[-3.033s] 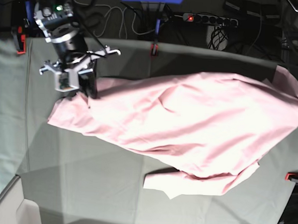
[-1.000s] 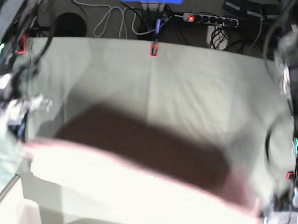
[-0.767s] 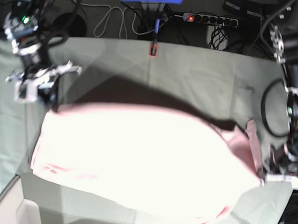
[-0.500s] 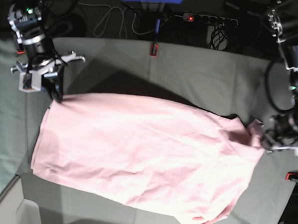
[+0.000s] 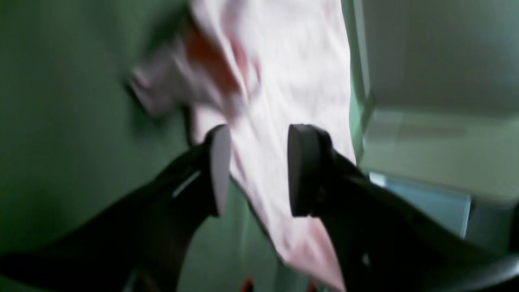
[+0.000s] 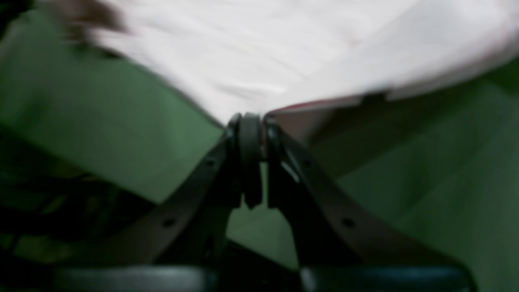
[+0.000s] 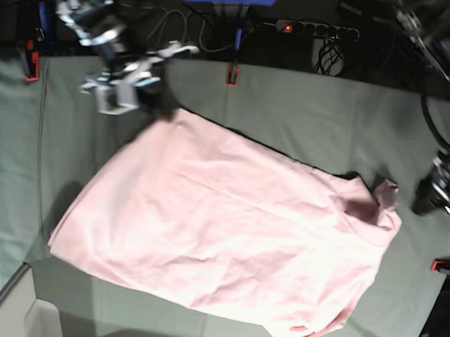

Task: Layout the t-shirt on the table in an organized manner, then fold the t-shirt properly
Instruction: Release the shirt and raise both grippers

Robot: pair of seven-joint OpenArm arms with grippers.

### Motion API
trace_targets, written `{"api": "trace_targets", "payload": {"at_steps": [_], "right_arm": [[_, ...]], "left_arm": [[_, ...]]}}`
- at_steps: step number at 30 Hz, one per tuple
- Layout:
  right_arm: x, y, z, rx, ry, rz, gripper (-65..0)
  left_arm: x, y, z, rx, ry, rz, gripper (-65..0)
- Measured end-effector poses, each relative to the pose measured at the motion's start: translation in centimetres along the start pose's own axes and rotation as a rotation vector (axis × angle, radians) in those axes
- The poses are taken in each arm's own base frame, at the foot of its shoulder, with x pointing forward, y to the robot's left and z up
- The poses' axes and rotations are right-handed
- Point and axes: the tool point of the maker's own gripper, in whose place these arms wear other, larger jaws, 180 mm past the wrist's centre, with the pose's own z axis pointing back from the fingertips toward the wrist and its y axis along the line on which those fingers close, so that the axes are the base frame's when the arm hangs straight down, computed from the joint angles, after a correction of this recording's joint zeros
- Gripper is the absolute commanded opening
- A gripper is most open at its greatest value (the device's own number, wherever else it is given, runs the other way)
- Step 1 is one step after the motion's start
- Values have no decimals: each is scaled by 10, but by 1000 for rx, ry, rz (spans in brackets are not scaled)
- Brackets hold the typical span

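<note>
The pale pink cotton t-shirt (image 7: 222, 229) lay spread across the grey-green cloth-covered table (image 7: 318, 120). At ten o'clock the right gripper (image 6: 250, 121) pinched its corner tight; at three o'clock the left gripper (image 5: 255, 170) stood parted, gripping nothing.

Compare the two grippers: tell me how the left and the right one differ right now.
The left gripper has its jaws apart with nothing between them, the pale pink cotton t-shirt lying beyond; the right gripper is shut on a corner of the shirt. In the base view the left stands off the shirt's edge, the right at it. Both have dark fingers.
</note>
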Motion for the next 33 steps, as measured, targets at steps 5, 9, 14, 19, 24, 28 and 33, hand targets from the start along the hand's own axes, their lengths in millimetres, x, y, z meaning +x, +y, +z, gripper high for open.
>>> {"api": "trace_targets", "payload": {"at_steps": [5,9,14,19,24,28,33], "right_arm": [[7,35,-10,102,-21,0,-650],[14,39,-14,120,-39,9,-650],[16,35,-16,110,-42,17,-650],[14,20,-13,100,-27,75,-650],[16,12,-12,94,-23,105,-650],[11,22,-14,120,-13,93,-650],[-14,19,-17,121,84,88,-491]], "left_arm": [[-75,-6,-11,-38,104,22,-417],[-139,-19,-27,-76,229,55,-417],[-211,-49,-54,-151,383,122,-417],[-259,-52,-68,-91,481,92,-417],[-257,-41,-80,-10,428,-72,-417],[-234,-18,-75,46,369,-141,-417],[-212,-6,-71,80,331,-186,-417]]}}
